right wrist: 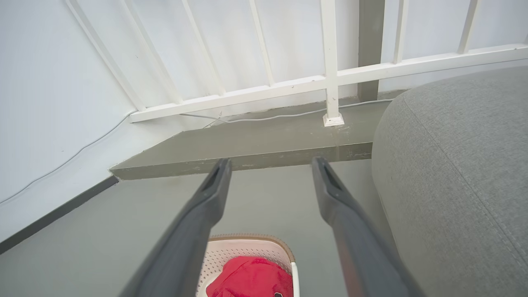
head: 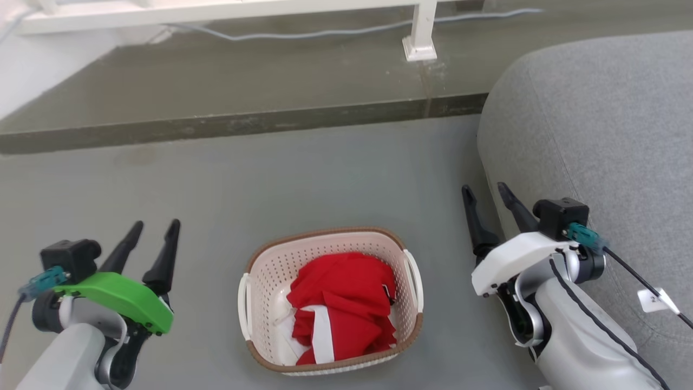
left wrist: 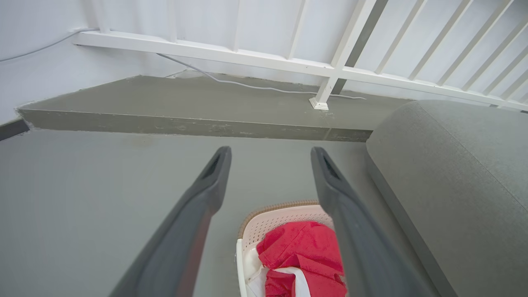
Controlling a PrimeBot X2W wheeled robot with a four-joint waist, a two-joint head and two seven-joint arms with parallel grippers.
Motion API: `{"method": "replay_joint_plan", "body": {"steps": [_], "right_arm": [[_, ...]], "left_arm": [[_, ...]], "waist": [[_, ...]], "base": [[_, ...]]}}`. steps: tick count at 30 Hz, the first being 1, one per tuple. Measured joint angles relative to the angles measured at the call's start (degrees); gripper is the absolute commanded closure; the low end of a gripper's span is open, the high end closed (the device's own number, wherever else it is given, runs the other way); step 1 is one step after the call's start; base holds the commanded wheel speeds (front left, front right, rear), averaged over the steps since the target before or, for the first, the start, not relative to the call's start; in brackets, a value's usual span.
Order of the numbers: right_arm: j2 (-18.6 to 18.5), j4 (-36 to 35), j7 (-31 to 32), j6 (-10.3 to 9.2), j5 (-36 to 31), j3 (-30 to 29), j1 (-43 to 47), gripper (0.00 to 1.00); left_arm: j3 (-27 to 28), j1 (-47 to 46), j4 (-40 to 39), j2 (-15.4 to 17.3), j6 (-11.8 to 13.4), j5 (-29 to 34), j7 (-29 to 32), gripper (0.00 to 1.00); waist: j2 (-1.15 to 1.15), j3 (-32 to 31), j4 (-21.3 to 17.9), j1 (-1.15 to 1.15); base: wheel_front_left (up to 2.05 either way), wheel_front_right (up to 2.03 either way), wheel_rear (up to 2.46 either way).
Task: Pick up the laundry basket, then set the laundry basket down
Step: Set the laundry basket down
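Fingers of the left gripper stand apart, holding nothing. Between the arms the laundry basket sits on the grey floor with red clothing heaped inside. The head view takes in its whole rim and both white handles, where the wrist views catch its far end. The right gripper, likewise parted and empty, hangs beside a grey sofa. Wrist views add the bars of the white railing.

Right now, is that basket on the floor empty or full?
Partly full: the laundry basket holds crumpled red and white cloth, which lies below its rim.
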Motion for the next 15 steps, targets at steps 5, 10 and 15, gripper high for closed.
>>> {"method": "replay_joint_plan", "body": {"steps": [5,10,15], "right_arm": [[-0.10,-3.89,0.00,-0.01,-2.53,-1.90,2.08,0.00],[0.13,-7.73,0.00,-0.02,-4.94,-4.21,4.43,0.00],[0.33,-9.80,0.00,-0.02,-6.14,-5.67,6.73,0.00]], "left_arm": [[4.90,2.41,-3.56,-0.33,1.01,3.05,-0.01,0.00],[9.40,5.65,-7.19,-1.19,1.43,6.56,-0.01,0.00],[12.83,9.15,-9.35,-2.22,1.47,7.80,-0.01,0.00]], "waist": [[0.00,-1.39,0.55,0.00],[0.00,-1.88,0.84,0.00],[0.00,-2.19,0.86,0.00]], "base": [[0.00,0.00,0.00],[0.00,0.00,0.00],[0.00,0.00,0.00]]}}
